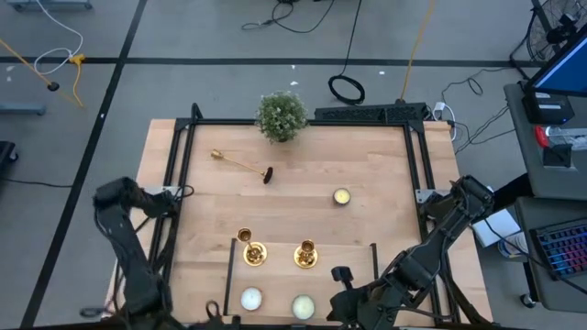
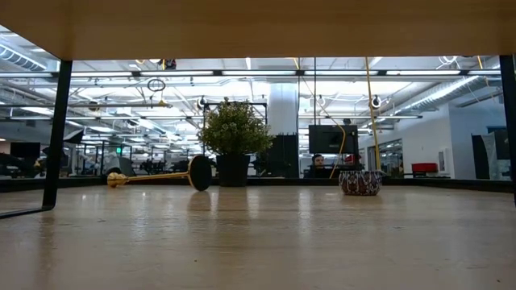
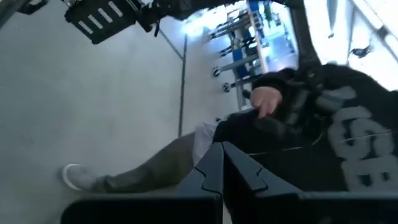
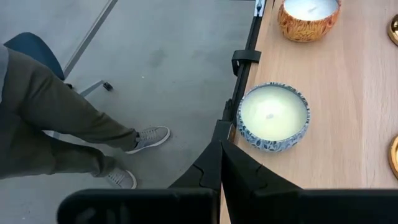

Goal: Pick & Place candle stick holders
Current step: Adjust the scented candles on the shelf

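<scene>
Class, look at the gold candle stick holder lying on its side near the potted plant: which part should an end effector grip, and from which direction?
Grip the thin stem of the fallen candle stick holder, midway between its dark round base and its small cup. Come straight down from above, fingers closing across the stem. It lies flat on the table, so the stem is exposed, narrow and has open wood on both sides.
</scene>
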Robot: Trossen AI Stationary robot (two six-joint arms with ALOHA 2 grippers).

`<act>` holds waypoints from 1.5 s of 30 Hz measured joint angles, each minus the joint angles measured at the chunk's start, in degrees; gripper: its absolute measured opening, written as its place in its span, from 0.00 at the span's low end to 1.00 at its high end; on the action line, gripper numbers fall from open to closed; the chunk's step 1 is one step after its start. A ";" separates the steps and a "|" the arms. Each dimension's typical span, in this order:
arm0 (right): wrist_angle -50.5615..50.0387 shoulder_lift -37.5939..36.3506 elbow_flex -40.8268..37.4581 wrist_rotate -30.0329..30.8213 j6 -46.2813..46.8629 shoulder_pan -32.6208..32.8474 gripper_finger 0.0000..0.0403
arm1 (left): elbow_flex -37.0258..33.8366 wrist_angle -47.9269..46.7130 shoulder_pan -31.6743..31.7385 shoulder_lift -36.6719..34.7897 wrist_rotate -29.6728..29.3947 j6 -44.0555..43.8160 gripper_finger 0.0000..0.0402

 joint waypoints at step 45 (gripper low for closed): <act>-1.42 -0.02 -0.09 0.04 0.65 -0.22 0.00 | 16.25 -24.04 12.00 14.85 -0.12 31.95 0.00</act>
